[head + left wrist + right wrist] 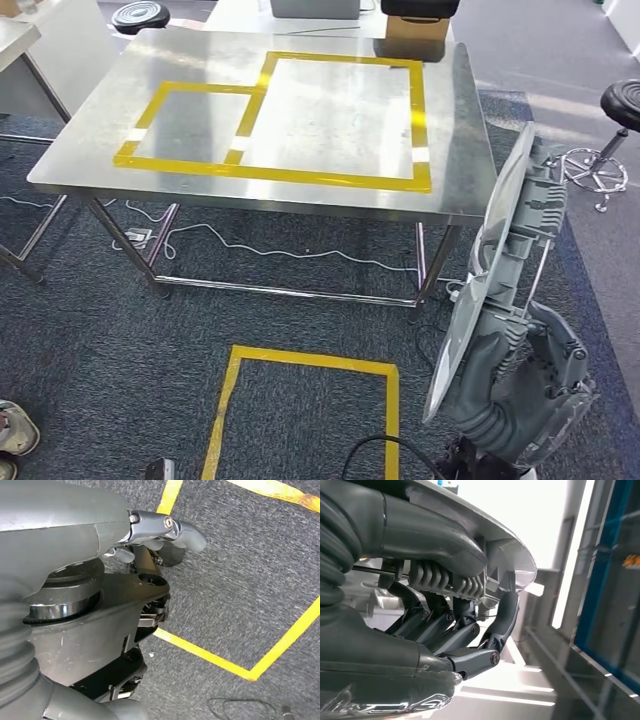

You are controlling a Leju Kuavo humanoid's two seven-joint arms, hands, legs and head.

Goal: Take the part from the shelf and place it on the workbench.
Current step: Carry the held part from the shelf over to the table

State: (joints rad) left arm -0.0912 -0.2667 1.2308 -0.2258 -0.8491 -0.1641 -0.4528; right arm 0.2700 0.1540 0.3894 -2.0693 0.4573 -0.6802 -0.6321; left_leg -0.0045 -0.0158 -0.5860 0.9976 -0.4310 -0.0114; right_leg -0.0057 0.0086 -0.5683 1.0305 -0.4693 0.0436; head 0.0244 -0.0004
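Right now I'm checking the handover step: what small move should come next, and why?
Probably step closer to the steel workbench: the right hand grips the grey part upright, beside the table's near corner and over the carpet, not yet above the yellow-taped rectangle.

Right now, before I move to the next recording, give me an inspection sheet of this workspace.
Surface: steel workbench marked with yellow tape rectangles; inside them, nothing seen.
Job's things: grey part with a silvery curved face, held upright at the workbench's right corner, not yet set down.
Clutter: cardboard box at the far edge.
Robot hands: right robot hand grips the part; left robot hand hangs over the carpet, holding nothing.
Cables: white cable under the workbench; black cable by the floor tape.
Surroundings: blue carpet, black stools, a person's shoes.
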